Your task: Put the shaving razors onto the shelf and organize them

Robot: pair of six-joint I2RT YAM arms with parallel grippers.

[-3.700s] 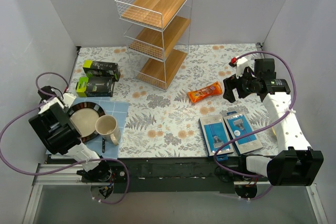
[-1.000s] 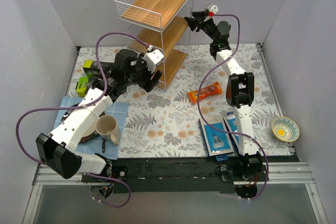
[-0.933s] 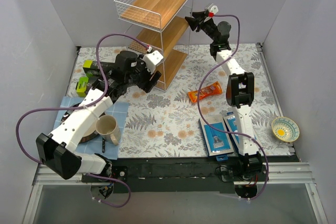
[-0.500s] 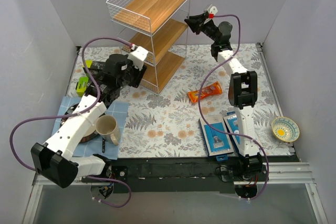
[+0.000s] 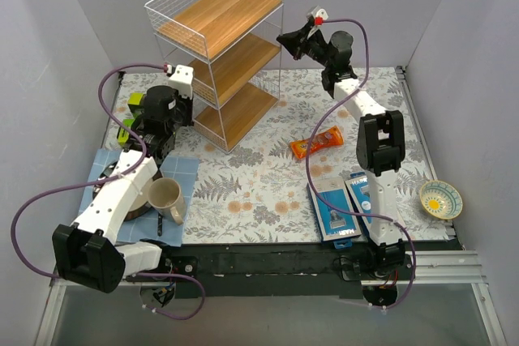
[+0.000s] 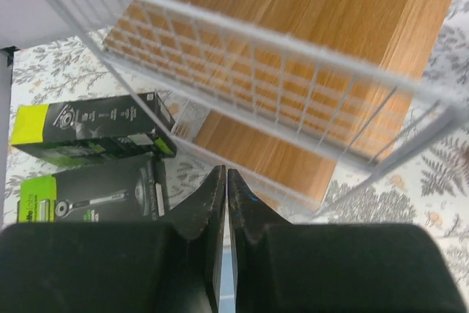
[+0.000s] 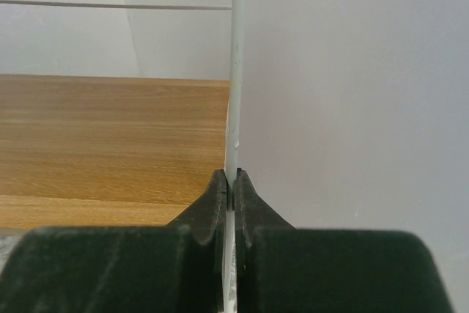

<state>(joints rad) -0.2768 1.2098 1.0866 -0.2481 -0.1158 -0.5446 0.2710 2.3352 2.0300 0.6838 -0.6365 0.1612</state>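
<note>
"Where do the shaving razors (image 5: 332, 210) lie?"

"Flat on the table (image 5: 259, 180), at its near right. The two packs are side by side next to the right arm's base, well apart from both grippers."

"And the shelf (image 5: 220, 15)?"

"Far left of centre, between the two grippers. The right gripper (image 7: 230, 178) pinches the thin upright wire at the shelf's right corner. The left gripper (image 6: 226, 175) has its fingers pressed together, with the tips empty beside the shelf's left side."

2 blue razor packs (image 5: 333, 211) flat, adjacent, front R; 3-tier wire shelf (image 5: 220, 17) rear L
</note>
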